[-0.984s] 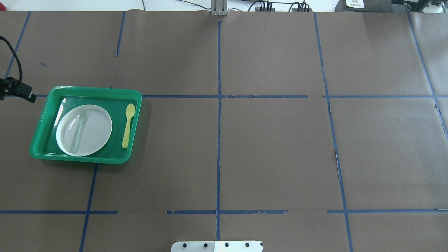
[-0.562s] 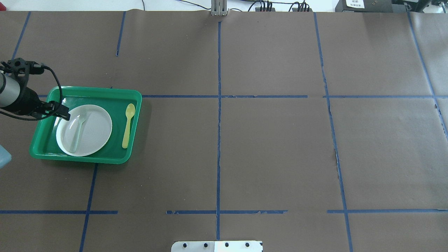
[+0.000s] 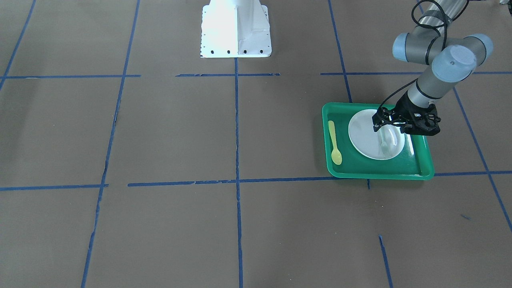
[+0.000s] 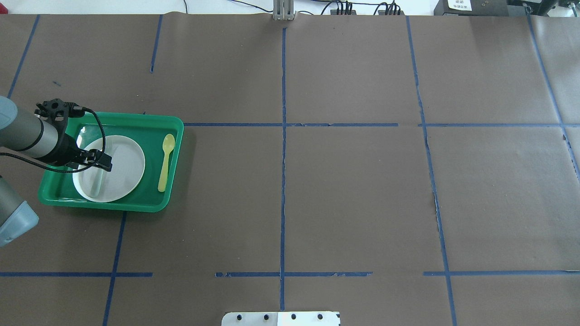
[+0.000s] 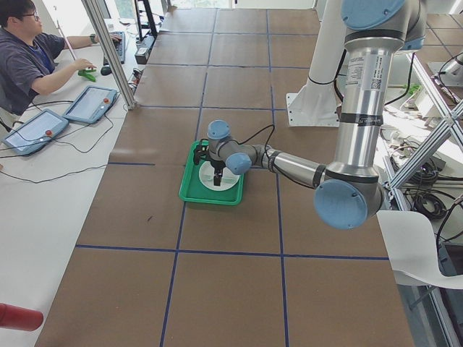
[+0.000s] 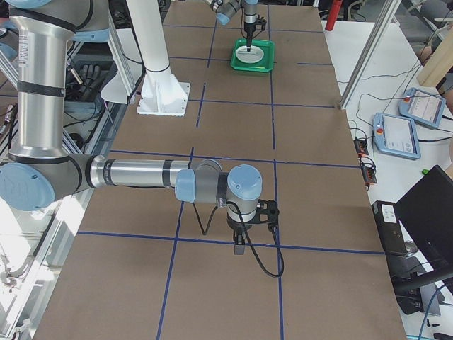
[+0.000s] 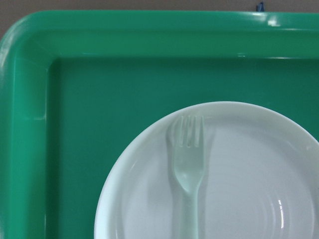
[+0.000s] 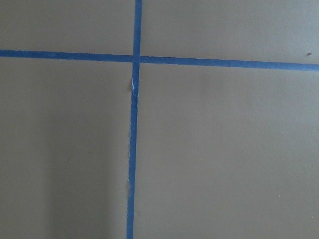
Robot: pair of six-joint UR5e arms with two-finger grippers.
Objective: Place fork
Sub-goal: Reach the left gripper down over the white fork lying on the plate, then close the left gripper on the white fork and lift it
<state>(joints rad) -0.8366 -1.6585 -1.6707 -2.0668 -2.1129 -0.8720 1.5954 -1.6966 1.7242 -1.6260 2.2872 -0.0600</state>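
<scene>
Left wrist-mounted view: my left gripper (image 4: 106, 165) hangs over the fork (image 7: 188, 164), which lies directly beneath me on the plate (image 7: 259, 164). Whether the gripper is parted or clenched I cannot tell. I should descend straight and pinch the handle across its width. Outward: one fork, one plate, one yellow spoon (image 4: 166, 163), one green tray (image 7: 30, 124).

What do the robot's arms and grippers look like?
The left arm and right arm are silver tubes with pale blue joint caps and a printed label on one tube. The left gripper and right gripper are black, each with a black cable looping from the wrist.
</scene>
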